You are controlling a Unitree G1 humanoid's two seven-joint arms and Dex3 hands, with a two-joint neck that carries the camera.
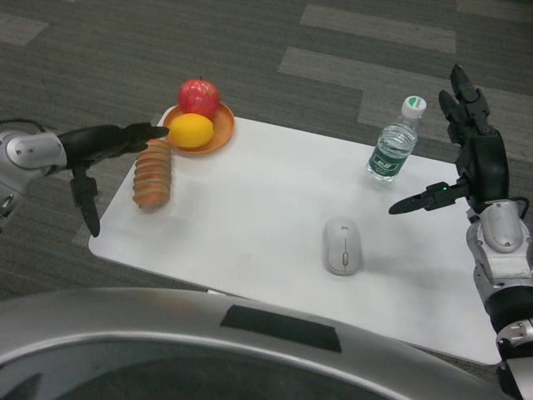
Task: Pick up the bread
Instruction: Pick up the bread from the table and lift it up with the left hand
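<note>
Our left robot hand (104, 146) hovers open at the far-left corner of the tabletop (275, 225), fingertips reaching over the far end of the bread (152, 173), seemingly lining up a grasp. The bread lies flat there, just near of the orange plate (218, 137), its long axis running near to far. Our right robot hand (470, 162) waits open and raised by the water bottle (394, 143)

The bread (153, 173) — a ridged, golden-brown loaf (long and narrow) — lies flat near the table's far left corner, its far end just beside the orange plate (218, 137).
</note>
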